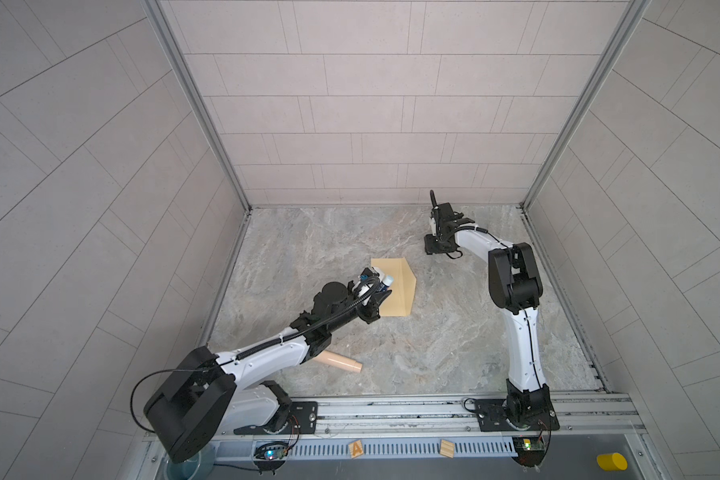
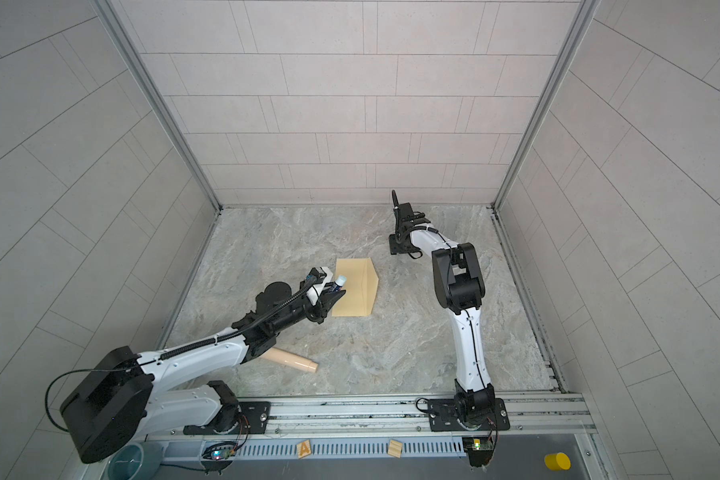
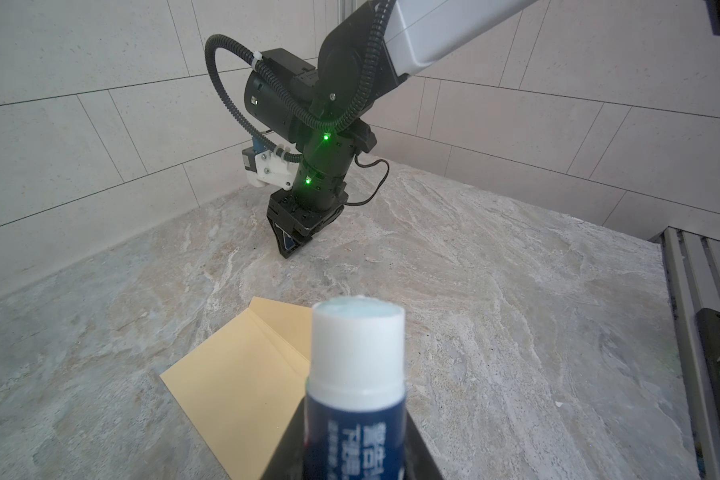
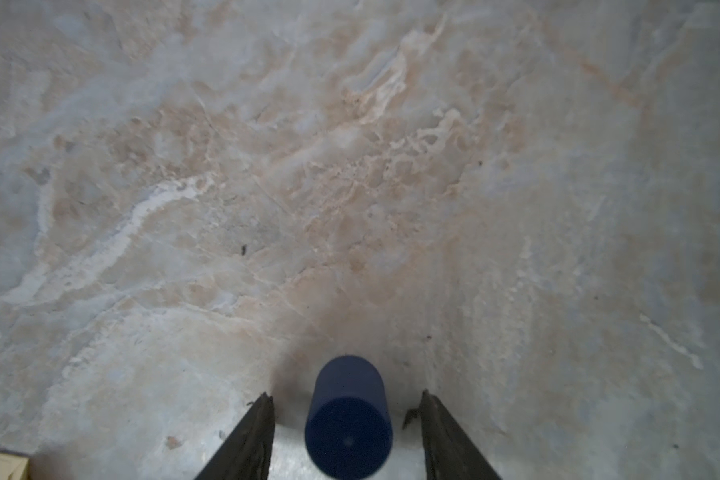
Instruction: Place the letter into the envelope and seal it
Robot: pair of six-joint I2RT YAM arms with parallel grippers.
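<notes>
Over the envelope (image 1: 397, 293) edge, my L pincer (image 3: 352, 461) grips an uncapped glue stick (image 3: 356, 374); beyond the envelope, R pincer (image 4: 347, 397) is open, blue cap (image 4: 347, 419) loose between jaws.

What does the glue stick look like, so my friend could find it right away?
Look at the marble table and find the tan envelope lying near its middle. Over the envelope's edge, the left tool grips the glue stick: a dark blue tube with a white, uncapped top, unlike the plain beige cylinder lying on the table.
</notes>
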